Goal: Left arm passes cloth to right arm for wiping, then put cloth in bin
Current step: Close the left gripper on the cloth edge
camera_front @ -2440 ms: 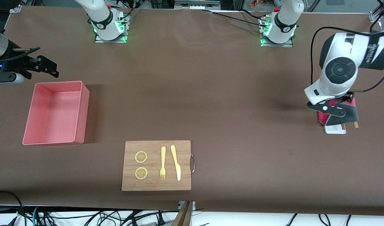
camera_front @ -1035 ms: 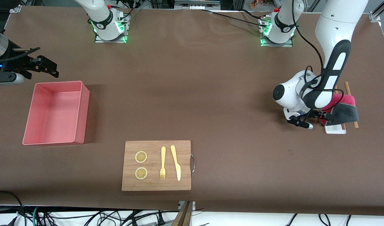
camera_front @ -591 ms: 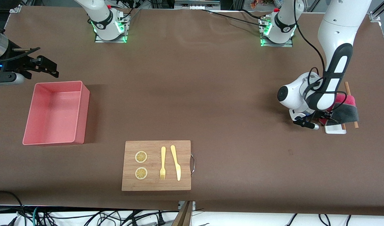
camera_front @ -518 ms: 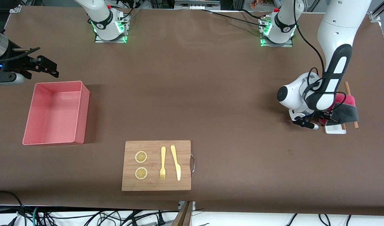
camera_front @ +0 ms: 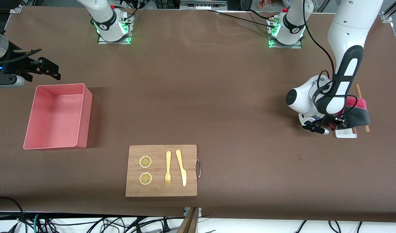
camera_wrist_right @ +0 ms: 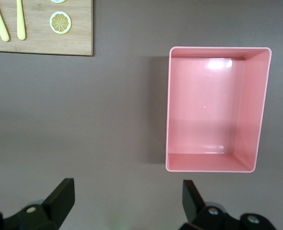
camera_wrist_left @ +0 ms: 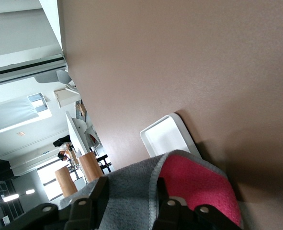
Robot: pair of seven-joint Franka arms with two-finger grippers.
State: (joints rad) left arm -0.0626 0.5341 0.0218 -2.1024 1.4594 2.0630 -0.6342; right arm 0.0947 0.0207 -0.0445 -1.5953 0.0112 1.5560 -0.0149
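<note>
The cloth [camera_front: 358,114], crimson-pink and dark grey with a light hem, lies draped over a white tray [camera_front: 345,133] near the left arm's end of the table. My left gripper [camera_front: 339,121] is low at the cloth's edge. In the left wrist view its fingers [camera_wrist_left: 99,191] stand apart on either side of a grey fold of the cloth [camera_wrist_left: 127,184], whose pink face [camera_wrist_left: 198,182] shows beside them. The pink bin [camera_front: 57,116] stands empty toward the right arm's end. My right gripper [camera_front: 52,69] waits open and empty over the table beside the bin [camera_wrist_right: 250,110].
A wooden cutting board [camera_front: 161,170] with a yellow fork, a knife and two lemon slices lies near the front edge; it also shows in the right wrist view [camera_wrist_right: 40,28]. Wooden sticks [camera_front: 358,89] stick out from under the cloth. The white tray also shows in the left wrist view [camera_wrist_left: 167,136].
My left arm has swung round, turned its wrist and come down to the cloth's edge; in the last half second it barely moves. The right arm has not moved.
</note>
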